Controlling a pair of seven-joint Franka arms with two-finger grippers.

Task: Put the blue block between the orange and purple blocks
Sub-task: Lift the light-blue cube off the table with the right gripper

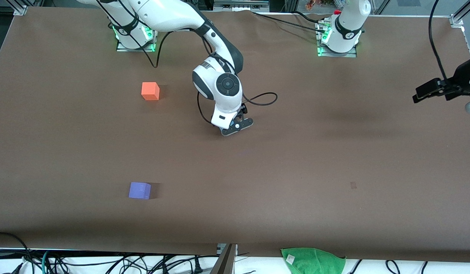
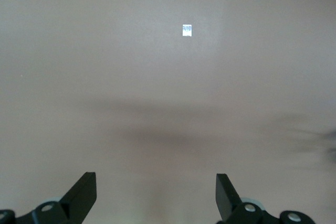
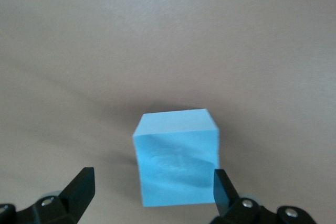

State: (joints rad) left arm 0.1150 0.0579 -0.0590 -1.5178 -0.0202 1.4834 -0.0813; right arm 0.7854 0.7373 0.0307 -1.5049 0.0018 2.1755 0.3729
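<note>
Blue block (image 3: 177, 157), a light sky-blue matte cube, sits on the brown tabletop (image 1: 295, 152) directly under the right tool (image 3: 152, 182), between its spread fingers, untouched; the left tool (image 2: 156, 190) waits open, well apart.

Even overhead light, soft shadows, hazy wrist views.

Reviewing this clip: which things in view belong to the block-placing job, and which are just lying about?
Belonging to the job:
blue block, on the table between the open right gripper fingers
orange block
purple block, nearer the front camera than the orange one

Lying about:
green cloth at the table's near edge
left gripper, open, waiting
</note>
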